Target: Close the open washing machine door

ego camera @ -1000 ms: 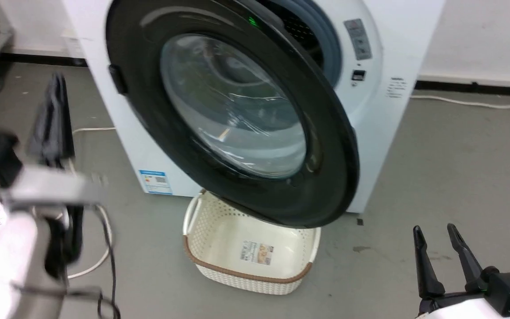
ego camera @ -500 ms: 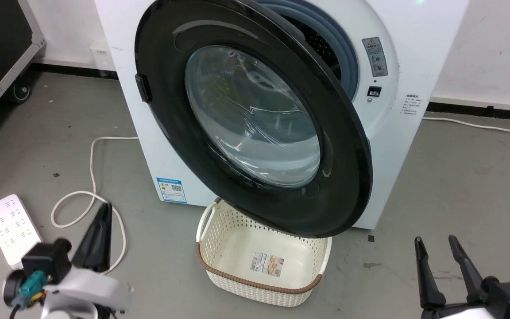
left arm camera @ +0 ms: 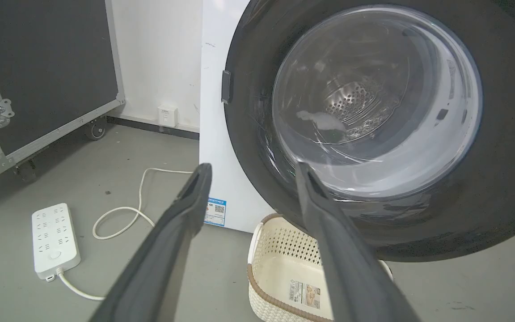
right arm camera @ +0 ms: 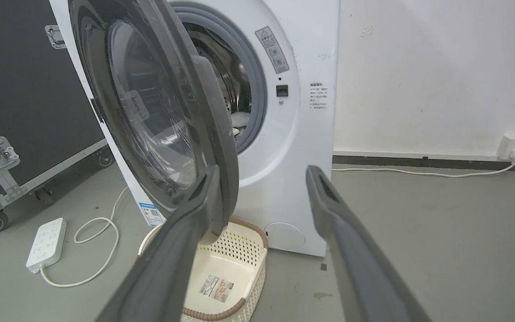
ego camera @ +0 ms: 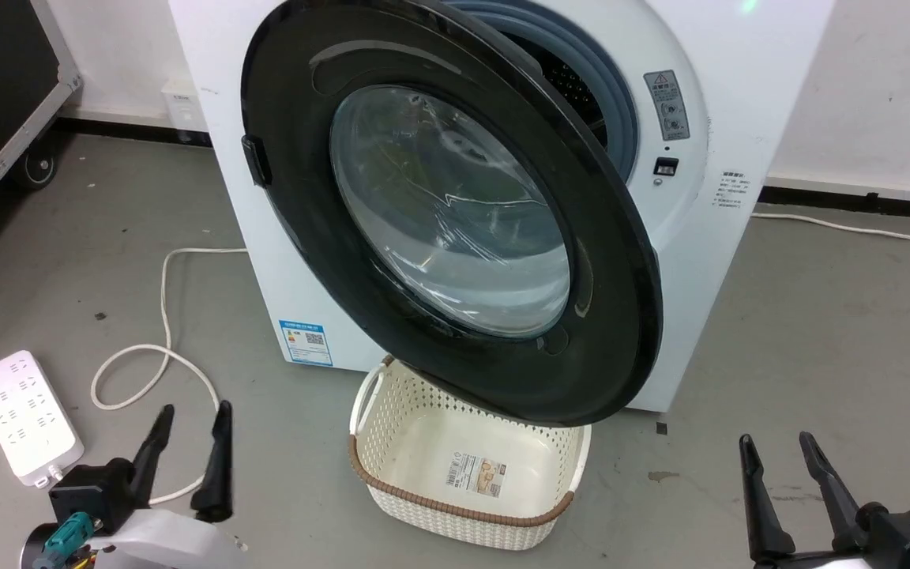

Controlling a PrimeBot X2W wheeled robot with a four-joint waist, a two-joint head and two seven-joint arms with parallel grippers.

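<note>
Our left claw (ego camera: pixel 194 411) sits low near the floor, its two dark fingers spread apart with nothing between them. Our right claw (ego camera: pixel 775 438) mirrors it on the far side, fingers wide and empty. Ahead of and above both claws stands the washing machine (ego camera: pixel 692 269), a big white front loader.

The washing machine door (ego camera: pixel 455 213) is round and black-rimmed with a bulging clear window, and it is swung partly open toward us. Its hinge is on the side nearer the left claw, so the free edge juts out toward the right claw. That leaves a gap showing the grey rubber seal (ego camera: pixel 621 103) around the drum opening. Along the left claw's fingers the door's outer face looks back almost squarely. Along the right claw's fingers the door appears nearly edge-on.

Between the two claws, under the door's lower rim, a cream plastic basket (ego camera: pixel 455 525) sits on the floor. To the outer side of the left claw lies a white power strip (ego camera: pixel 24 415) with its cable.

Neither claw touches the door, so we judge the closing has not begun. Open, empty fingers suit a push on the outer face rather than a grip
</note>
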